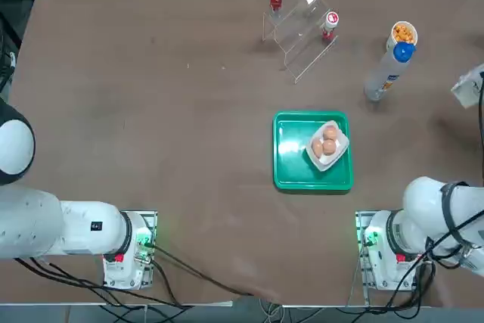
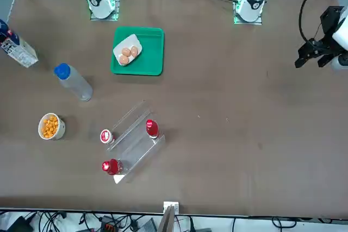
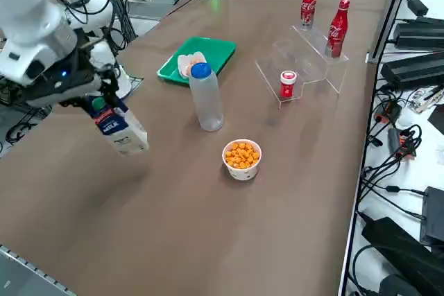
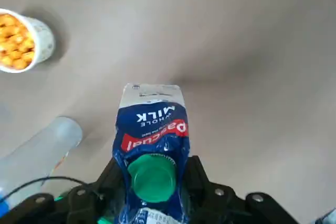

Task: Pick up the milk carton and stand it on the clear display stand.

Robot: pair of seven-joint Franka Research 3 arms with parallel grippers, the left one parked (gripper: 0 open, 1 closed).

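Claw (image 4: 153,195) grips the carton (image 4: 153,145); bottle (image 3: 206,98) and cup (image 3: 241,160) stand between it and the stand (image 3: 302,67); brown table (image 3: 173,220); cables (image 3: 388,164) beyond.

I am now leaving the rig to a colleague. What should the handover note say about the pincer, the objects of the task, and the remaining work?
Right pincer: shut on the milk carton, held tilted above the table.
Clear display stand: on the table, bearing two red bottles and a small red-and-white one.
Done: carton picked up.
Left: carry it to the stand, set it upright, release.
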